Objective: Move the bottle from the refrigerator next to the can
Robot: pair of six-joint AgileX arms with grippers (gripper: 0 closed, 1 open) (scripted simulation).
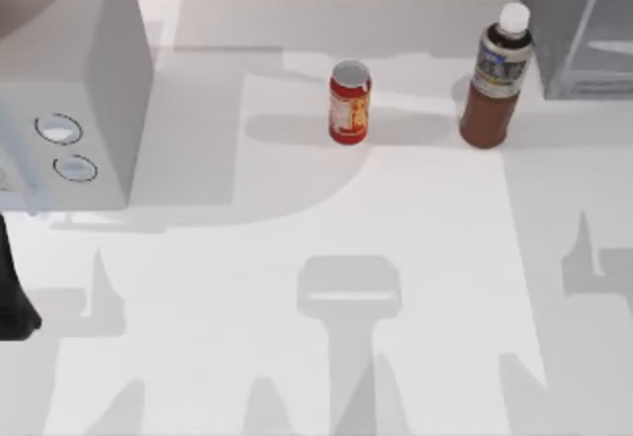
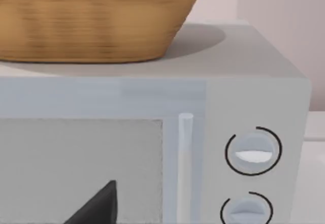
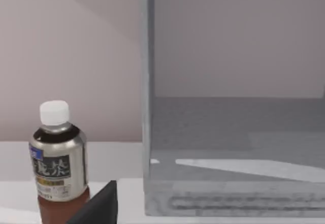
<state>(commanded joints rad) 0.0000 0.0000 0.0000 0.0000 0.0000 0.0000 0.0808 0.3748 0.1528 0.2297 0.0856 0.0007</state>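
In the right wrist view a dark finger tip of the right gripper juts up at the lower edge, close in front of the bottle; whether that gripper is released or clenched cannot be told, and it holds nothing that can be seen. In the left wrist view a matching dark finger tip of the left gripper sits before the door of the microwave, and its state cannot be told either. From above, the bottle stands upright on the table, just outside the refrigerator, which fills the far right corner. The bottle's white cap is on and its brown lower part rests on the tabletop. The can stands upright to the bottle's left, near the table's middle at the far side, apart from the bottle with bare table between them. The microwave, with 2 round dials, occupies the far left corner, and a woven basket rests on its top. A dark part of the left arm shows at the table's left edge.
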